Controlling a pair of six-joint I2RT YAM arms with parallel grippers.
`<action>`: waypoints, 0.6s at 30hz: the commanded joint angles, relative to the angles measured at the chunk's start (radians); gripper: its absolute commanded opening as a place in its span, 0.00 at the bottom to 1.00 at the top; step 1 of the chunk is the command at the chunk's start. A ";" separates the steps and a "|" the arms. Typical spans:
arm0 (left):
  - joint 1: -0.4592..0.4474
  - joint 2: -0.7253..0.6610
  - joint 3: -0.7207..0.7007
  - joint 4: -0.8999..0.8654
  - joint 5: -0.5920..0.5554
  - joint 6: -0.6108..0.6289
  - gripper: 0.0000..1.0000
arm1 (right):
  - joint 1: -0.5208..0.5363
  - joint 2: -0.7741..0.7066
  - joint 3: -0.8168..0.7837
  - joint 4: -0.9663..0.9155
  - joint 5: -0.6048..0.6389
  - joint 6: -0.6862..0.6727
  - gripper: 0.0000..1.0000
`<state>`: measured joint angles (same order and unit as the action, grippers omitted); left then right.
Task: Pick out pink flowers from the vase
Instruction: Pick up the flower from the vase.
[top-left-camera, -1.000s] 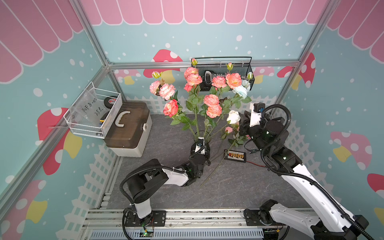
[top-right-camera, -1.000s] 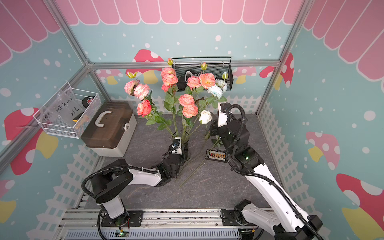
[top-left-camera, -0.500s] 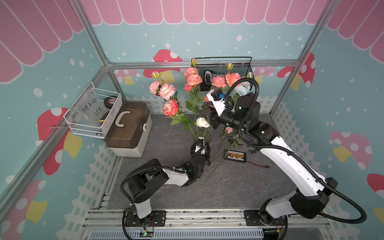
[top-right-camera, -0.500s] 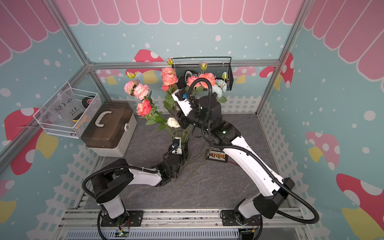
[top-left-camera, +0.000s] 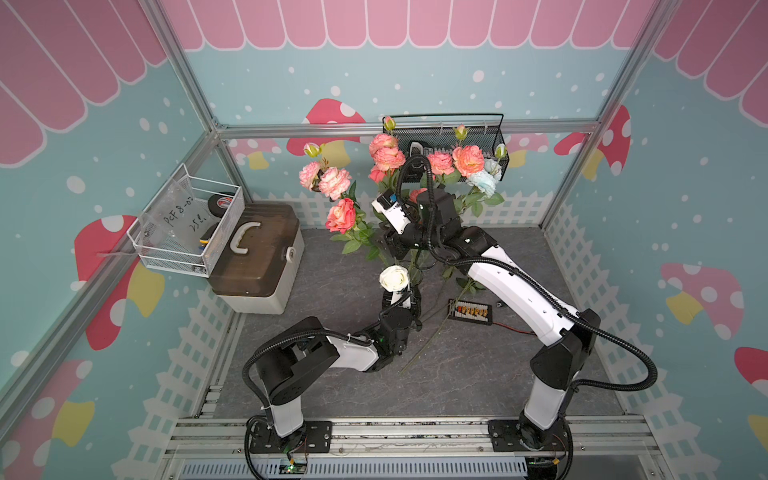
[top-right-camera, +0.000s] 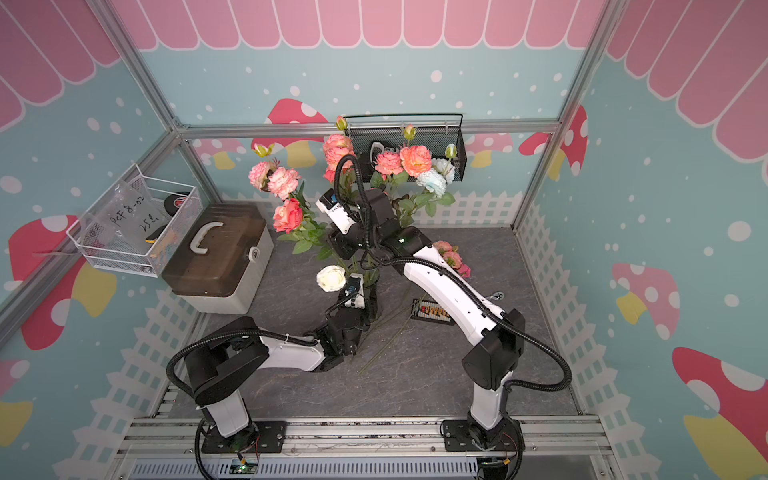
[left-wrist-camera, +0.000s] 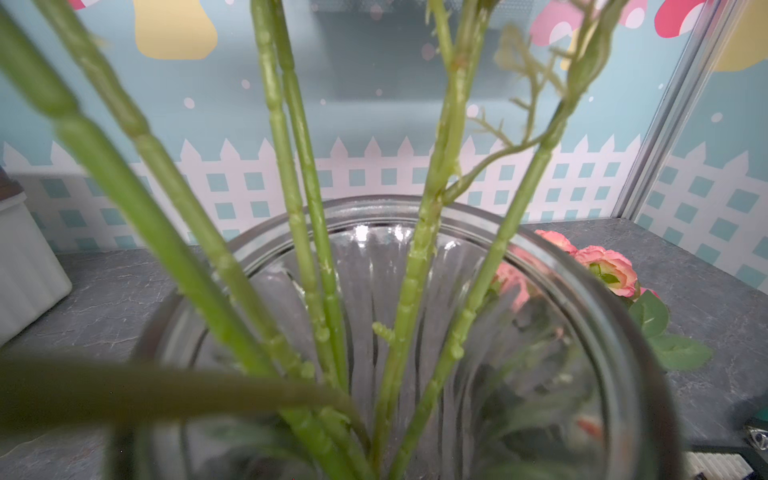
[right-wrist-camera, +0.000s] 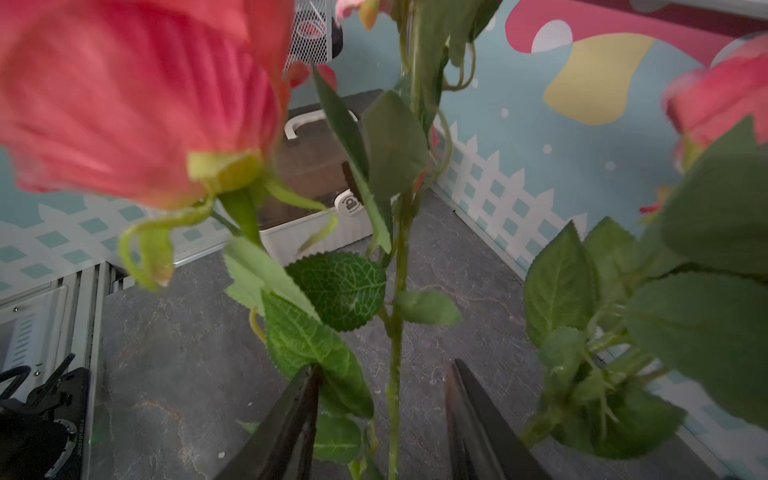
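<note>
The clear ribbed vase (top-left-camera: 415, 291) stands mid-table, and its rim (left-wrist-camera: 582, 299) fills the left wrist view with several green stems rising from it. My left gripper (top-left-camera: 405, 309) is shut on the vase near its top; its fingers are hidden. Pink flowers (top-left-camera: 340, 214) fan out above, mixed with pale blue blooms (top-left-camera: 482, 183), and a white rose (top-left-camera: 393, 277) droops beside the vase. My right gripper (right-wrist-camera: 384, 365) is open among the stems, with one thin green stem (right-wrist-camera: 395, 332) between its fingers, untouched. Another pink flower (top-right-camera: 451, 255) lies on the table behind my right arm.
A brown-lidded box (top-left-camera: 253, 253) and a white wire basket (top-left-camera: 187, 224) sit at the left. A black mesh basket (top-left-camera: 444, 141) hangs on the back wall. A small bead board (top-left-camera: 471, 311) and loose stems (top-left-camera: 428, 336) lie right of the vase.
My right arm has swung from the right side into the bouquet, and its jaws have opened wider. The white rose has dropped down and to the left. My left arm has stayed still.
</note>
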<state>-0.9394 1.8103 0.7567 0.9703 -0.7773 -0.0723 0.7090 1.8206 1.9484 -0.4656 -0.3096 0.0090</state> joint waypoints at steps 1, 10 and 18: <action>-0.007 0.070 -0.042 -0.155 0.062 -0.057 0.00 | 0.003 0.023 0.011 -0.013 -0.035 -0.001 0.51; -0.007 0.075 -0.040 -0.141 0.062 -0.054 0.00 | 0.012 0.071 -0.019 0.030 -0.024 0.049 0.30; -0.004 0.069 -0.045 -0.141 0.058 -0.063 0.00 | 0.010 -0.090 -0.140 0.110 0.027 0.038 0.03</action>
<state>-0.9394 1.8168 0.7563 0.9852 -0.7769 -0.0704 0.7151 1.8267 1.8477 -0.3977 -0.2977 0.0574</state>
